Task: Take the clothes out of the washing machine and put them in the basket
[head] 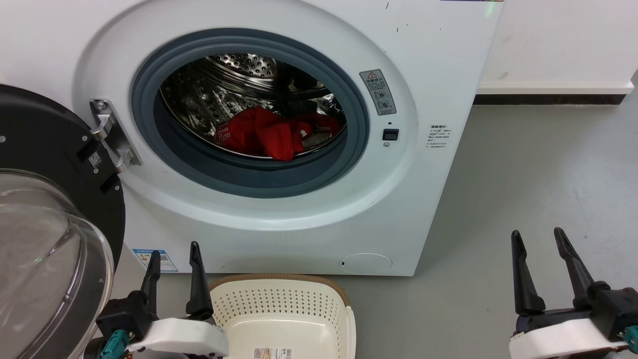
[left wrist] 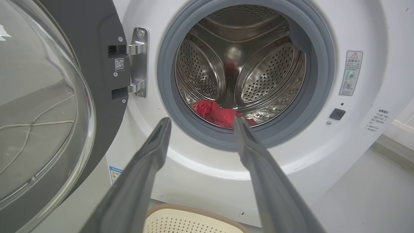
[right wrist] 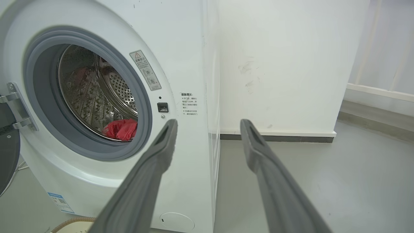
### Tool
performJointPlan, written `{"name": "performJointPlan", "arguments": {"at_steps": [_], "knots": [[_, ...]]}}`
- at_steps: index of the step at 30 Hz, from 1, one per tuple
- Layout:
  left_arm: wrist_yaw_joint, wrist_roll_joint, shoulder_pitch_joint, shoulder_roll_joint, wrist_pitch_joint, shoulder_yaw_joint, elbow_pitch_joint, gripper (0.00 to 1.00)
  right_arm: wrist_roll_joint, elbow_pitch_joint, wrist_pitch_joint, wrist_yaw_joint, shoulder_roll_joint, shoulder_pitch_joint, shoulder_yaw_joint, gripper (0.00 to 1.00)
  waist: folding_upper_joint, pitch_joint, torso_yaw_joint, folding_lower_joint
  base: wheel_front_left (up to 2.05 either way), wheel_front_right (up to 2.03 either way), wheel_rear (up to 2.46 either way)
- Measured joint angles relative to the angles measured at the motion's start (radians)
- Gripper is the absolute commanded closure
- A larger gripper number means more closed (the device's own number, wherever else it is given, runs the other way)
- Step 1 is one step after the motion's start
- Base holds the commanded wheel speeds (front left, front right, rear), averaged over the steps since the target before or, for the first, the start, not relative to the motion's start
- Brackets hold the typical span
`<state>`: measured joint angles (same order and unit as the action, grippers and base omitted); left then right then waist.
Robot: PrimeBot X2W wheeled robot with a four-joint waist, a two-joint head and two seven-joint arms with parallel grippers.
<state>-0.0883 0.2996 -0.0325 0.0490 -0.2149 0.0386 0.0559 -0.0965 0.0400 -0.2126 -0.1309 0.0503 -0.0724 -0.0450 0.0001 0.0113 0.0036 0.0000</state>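
The left gripper point(head: 174, 249) and the right gripper point(head: 537, 232) are poised with fingers spread and empty before the open washing machine point(head: 423, 75). The red clothes point(head: 269, 132) lie heaped at the bottom of the steel drum, ahead of and above the left gripper, well beyond its fingertips. The cream basket point(head: 279, 304) sits just beside that gripper on its right, between the two grippers. The glass door point(head: 50, 149) stands swung wide at the left gripper's left. The right gripper is over bare grey floor point(head: 523, 174).

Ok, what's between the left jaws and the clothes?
Only the lower lip of the grey rubber seal, seen in the left wrist view; otherwise bare.
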Motion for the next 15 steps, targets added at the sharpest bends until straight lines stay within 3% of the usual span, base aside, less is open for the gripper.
{"name": "performJointPlan", "arguments": {"at_steps": [15], "knots": [[0.001,-0.100,-0.009,0.000,-0.027,0.001,0.012,0.00,0.105,0.012,-0.030,0.000,0.000,-0.015,0.002,0.00,0.0000,-0.002,-0.001,0.0000,0.00,0.00,0.00]]}}
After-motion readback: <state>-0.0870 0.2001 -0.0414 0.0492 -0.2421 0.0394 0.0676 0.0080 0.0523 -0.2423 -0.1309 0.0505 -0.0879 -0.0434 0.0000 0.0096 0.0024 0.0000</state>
